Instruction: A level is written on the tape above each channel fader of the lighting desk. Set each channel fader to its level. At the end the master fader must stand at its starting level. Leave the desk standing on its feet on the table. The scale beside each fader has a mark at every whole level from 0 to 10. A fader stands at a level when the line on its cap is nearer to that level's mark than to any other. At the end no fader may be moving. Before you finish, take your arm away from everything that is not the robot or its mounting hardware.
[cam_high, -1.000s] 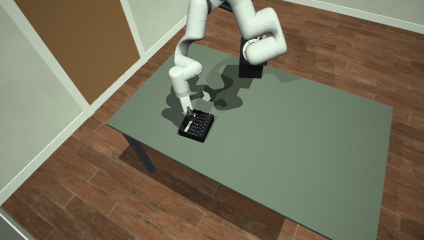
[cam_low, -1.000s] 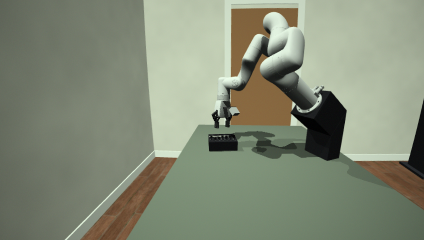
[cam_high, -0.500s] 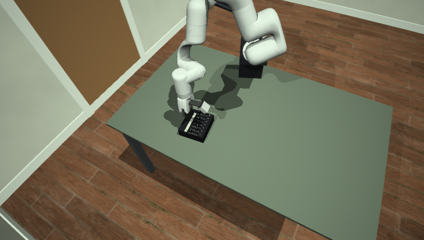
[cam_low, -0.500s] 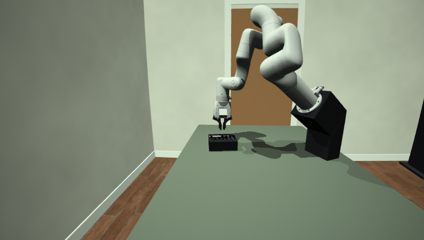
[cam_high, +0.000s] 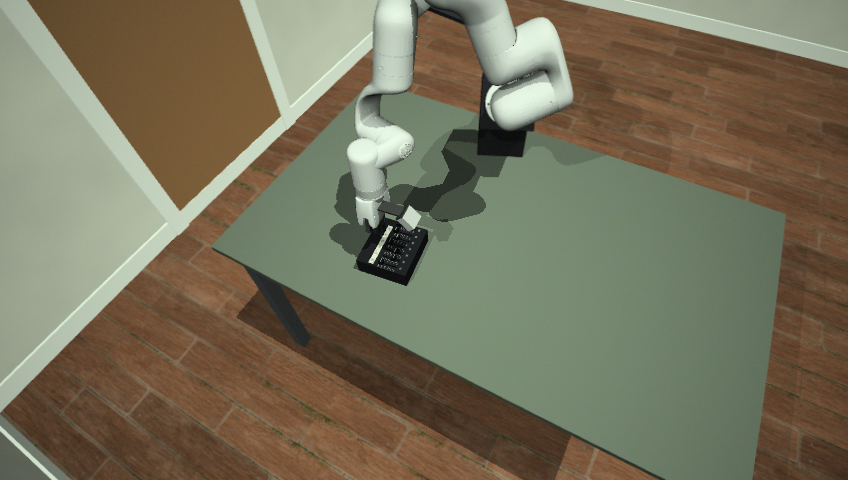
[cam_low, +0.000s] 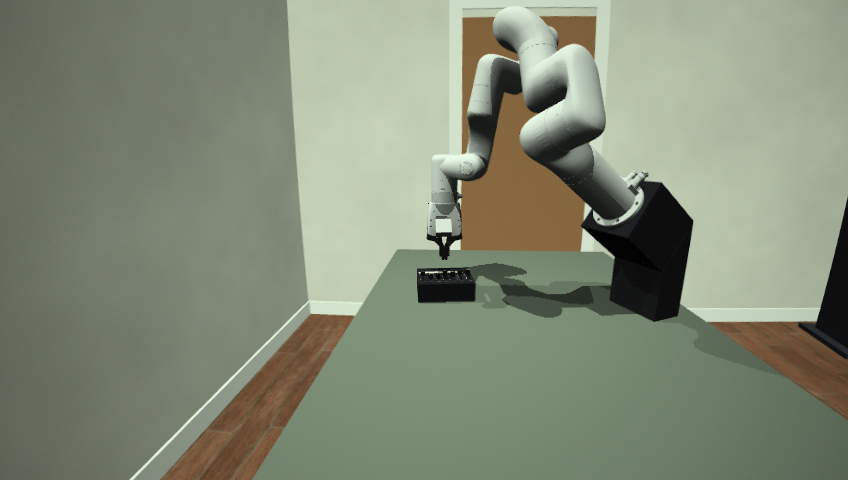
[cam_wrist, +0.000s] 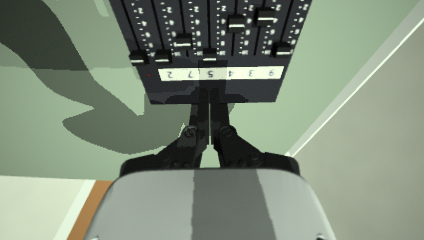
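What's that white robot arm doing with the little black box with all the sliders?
The white robot arm is working on a small black lighting desk that stands on the green table. Its gripper is shut with nothing in it, fingers pressed together like one pointer, hanging just above the desk's taped edge. The tape shows 2, 7, 5, 4, 3, 6. The fader caps sit at different heights, and none is being touched.
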